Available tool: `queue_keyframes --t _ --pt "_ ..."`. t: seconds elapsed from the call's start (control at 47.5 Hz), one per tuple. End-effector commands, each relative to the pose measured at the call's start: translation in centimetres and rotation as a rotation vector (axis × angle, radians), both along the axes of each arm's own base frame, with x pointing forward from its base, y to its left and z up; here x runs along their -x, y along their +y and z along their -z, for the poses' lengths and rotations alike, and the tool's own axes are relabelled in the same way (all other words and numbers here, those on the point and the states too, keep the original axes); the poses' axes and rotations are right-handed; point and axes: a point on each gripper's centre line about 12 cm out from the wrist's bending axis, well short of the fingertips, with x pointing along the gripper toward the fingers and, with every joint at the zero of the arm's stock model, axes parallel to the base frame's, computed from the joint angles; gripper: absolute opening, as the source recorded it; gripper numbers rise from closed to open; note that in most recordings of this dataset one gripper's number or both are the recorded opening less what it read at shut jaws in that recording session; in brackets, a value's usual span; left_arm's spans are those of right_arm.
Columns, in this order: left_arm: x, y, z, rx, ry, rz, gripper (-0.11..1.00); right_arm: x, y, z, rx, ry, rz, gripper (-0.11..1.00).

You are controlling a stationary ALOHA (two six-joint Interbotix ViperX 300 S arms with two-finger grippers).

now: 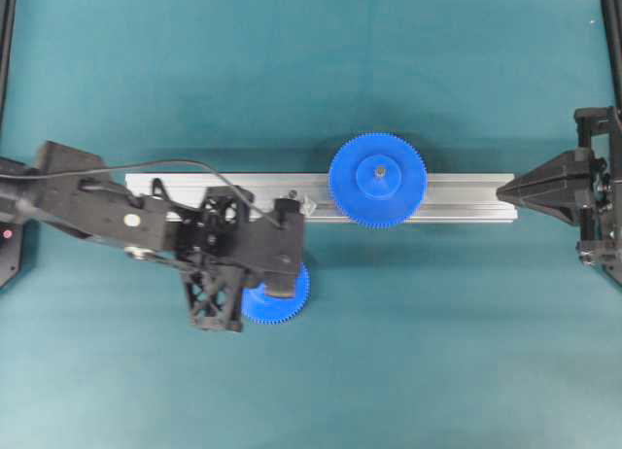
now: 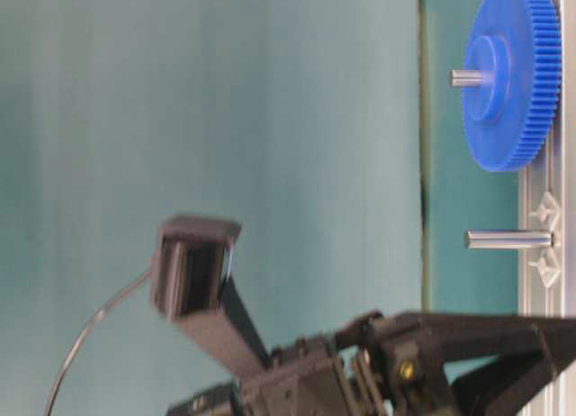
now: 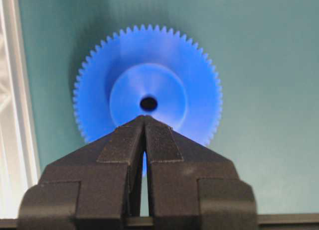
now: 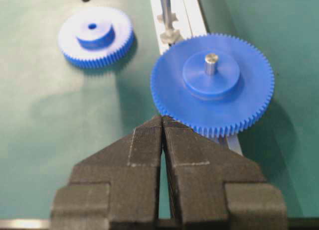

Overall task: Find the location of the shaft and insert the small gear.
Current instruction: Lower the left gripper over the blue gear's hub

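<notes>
The small gear [image 1: 264, 309] is blue with a raised hub and a dark centre hole. It lies flat on the teal mat just in front of the rail, and also shows in the left wrist view [image 3: 164, 65] and the right wrist view [image 4: 95, 37]. My left gripper [image 1: 282, 286] is shut and empty, its tips [image 3: 144, 118] over the near edge of the gear's hub. The shaft [image 1: 292, 194] is a thin silvery pin upright on the rail [image 4: 165, 11], bare [image 2: 508, 239]. My right gripper [image 1: 501, 191] is shut and empty at the rail's right end [image 4: 162, 118].
A long ribbed aluminium rail [image 1: 466, 198] lies across the middle of the mat. A larger blue gear [image 1: 377, 180] sits on its own pin on the rail, right of the shaft [image 4: 212, 85]. The left arm's body covers the rail's left part.
</notes>
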Motion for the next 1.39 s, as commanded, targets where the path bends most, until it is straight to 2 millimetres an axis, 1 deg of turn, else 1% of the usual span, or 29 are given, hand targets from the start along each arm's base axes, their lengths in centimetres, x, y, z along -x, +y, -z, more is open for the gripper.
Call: queue_keyframes --t 0.0,0.4,0.59,1.37 --pt "-0.9 -0.3 -1.2 -0.002 -0.011 0.008 0.0 -0.2 -0.1 -0.3 -0.005 -0.005 0.006 0.02" --pt "-2.3 -0.4 -0.6 -0.016 0.085 0.006 0.0 -0.1 -0.1 -0.3 -0.001 -0.008 0.006 0.02" --pt "-2.4 -0.5 -0.4 -0.02 0.118 0.007 0.0 -0.1 -0.1 -0.4 0.0 -0.009 0.007 0.02" --pt "-2.8 -0.5 -0.7 -0.026 0.111 0.021 0.0 -0.1 -0.2 -0.1 -0.001 -0.006 0.011 0.02"
